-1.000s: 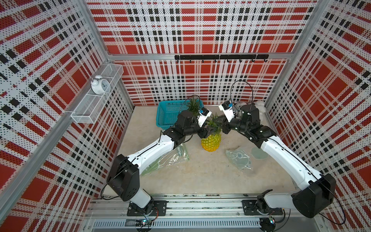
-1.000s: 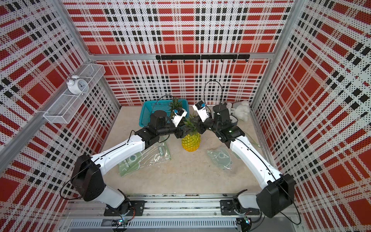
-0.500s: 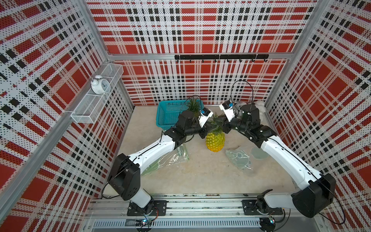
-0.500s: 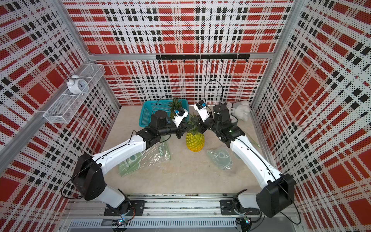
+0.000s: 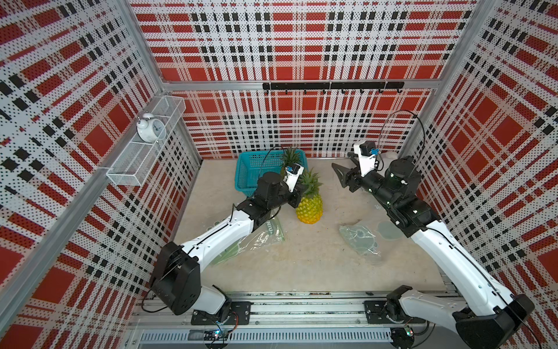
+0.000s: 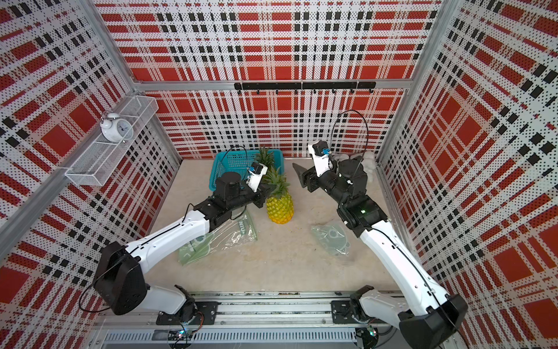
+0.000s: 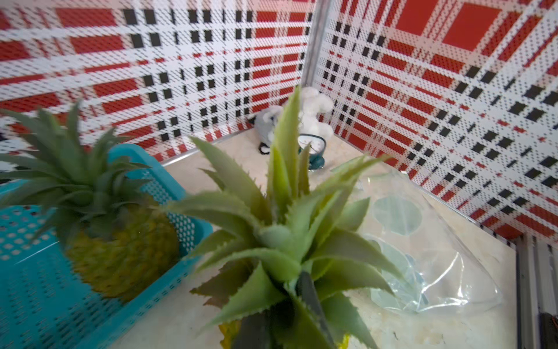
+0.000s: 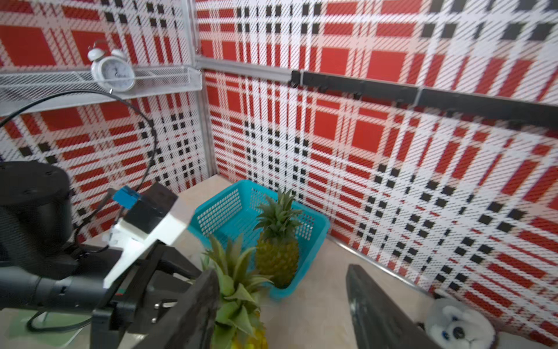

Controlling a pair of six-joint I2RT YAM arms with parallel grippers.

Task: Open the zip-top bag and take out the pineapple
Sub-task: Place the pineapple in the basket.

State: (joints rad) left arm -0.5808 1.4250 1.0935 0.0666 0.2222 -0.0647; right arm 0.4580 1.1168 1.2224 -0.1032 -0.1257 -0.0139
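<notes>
The yellow pineapple (image 5: 309, 208) (image 6: 280, 208) hangs upright above the table, outside any bag. My left gripper (image 5: 297, 198) (image 6: 264, 196) is shut on the base of its green crown (image 7: 280, 241), with one dark finger (image 7: 308, 290) buried among the leaves. My right gripper (image 5: 342, 173) (image 6: 303, 175) hangs open to the right of the crown, apart from it; its fingers (image 8: 193, 311) hold nothing. A flat clear zip-top bag (image 5: 262, 238) (image 6: 229, 238) with green print lies under my left forearm.
Another pineapple (image 5: 291, 157) (image 6: 265, 155) leans in the teal basket (image 5: 250, 175) (image 6: 229, 164) at the back. A second crumpled clear bag (image 5: 359, 241) (image 6: 330, 238) lies beside the right arm. A plush toy (image 6: 367, 163) (image 8: 456, 329) sits in the back right corner.
My left gripper closed on the pineapple's crown. My right gripper then let go of the crown, opened wide and drew back to the right. The pineapple stays hanging above the table.
</notes>
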